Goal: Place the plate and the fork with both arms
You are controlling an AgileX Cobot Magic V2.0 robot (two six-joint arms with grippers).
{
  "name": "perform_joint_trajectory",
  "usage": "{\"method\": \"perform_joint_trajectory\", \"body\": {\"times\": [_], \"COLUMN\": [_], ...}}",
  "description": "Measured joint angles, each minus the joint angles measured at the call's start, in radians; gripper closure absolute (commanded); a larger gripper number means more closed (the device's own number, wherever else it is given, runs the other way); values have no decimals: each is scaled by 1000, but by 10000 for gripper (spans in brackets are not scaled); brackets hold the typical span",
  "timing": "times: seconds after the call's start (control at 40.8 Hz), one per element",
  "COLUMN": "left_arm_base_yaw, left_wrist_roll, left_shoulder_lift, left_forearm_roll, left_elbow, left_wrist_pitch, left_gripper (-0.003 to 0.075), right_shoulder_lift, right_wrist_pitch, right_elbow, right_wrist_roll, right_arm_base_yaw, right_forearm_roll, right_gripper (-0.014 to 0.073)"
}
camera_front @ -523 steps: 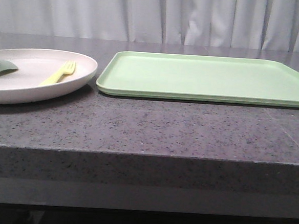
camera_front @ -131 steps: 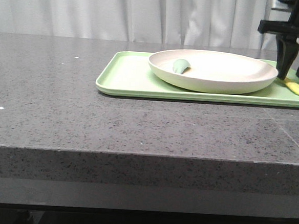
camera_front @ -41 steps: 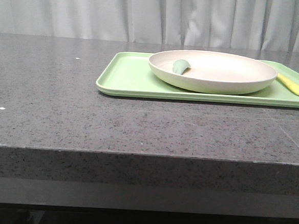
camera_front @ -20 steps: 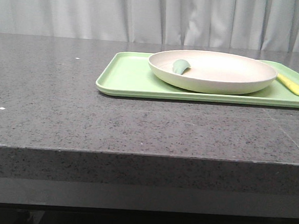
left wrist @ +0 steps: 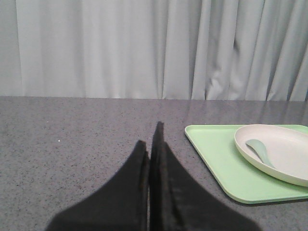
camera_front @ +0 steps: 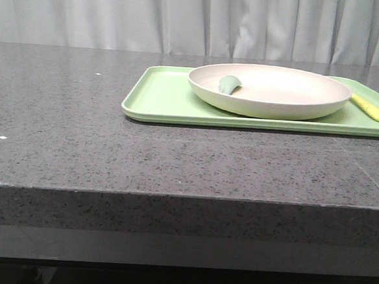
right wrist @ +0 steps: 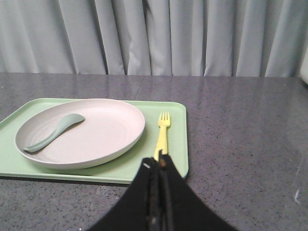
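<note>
**Supervisor:** What are you seeing around the workspace?

**Operator:** I'm looking at pale grey curtains hanging behind a dark speckled stone desk. A light green tray is lying toward the desk's far right corner, and the plate is sitting on it, around the tray's middle. A grey-green spoon is resting inside the plate, near its left rim.

**Supervisor:** And the fork?

**Operator:** The fork is lying flat on the tray, in the strip between the plate's rim and the tray's right edge, just beside the plate, with its tines pointing toward the curtains.

**Supervisor:** What are the arms doing?

**Operator:** I'm seeing the left gripper with its fingers pressed together and holding nothing, over bare desk, well apart from the tray's left edge. The right gripper is also closed and empty, hanging up high, well back from the tray and the fork.
</note>
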Motion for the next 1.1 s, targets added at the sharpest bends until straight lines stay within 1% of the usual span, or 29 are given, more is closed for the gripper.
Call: {"method": "perform_joint_trajectory", "body": {"times": [0.122, 0.318, 0.514, 0.637, 1.102], "left_arm_base_yaw": [30, 172, 270, 282, 283], "left_wrist_roll": [0, 0, 0, 0, 0], "left_shoulder_lift": [-51, -220, -239, -239, -239], "left_forearm_roll": [0, 0, 0, 0, 0], "left_elbow": [70, 236, 336, 397, 397], "left_wrist_pitch": [-10, -10, -14, -47, -36], "left_gripper": [738, 738, 738, 738, 738], "right_shoulder_lift": [0, 0, 0, -1, -1], "right_wrist_pitch": [0, 0, 0, 0, 0], "right_elbow": [0, 0, 0, 0, 0], "right_wrist_roll": [0, 0, 0, 0, 0], "right_arm_base_yaw": [0, 0, 0, 0, 0], "right_forearm_roll": [0, 0, 0, 0, 0], "right_gripper": [713, 713, 713, 713, 713]}}
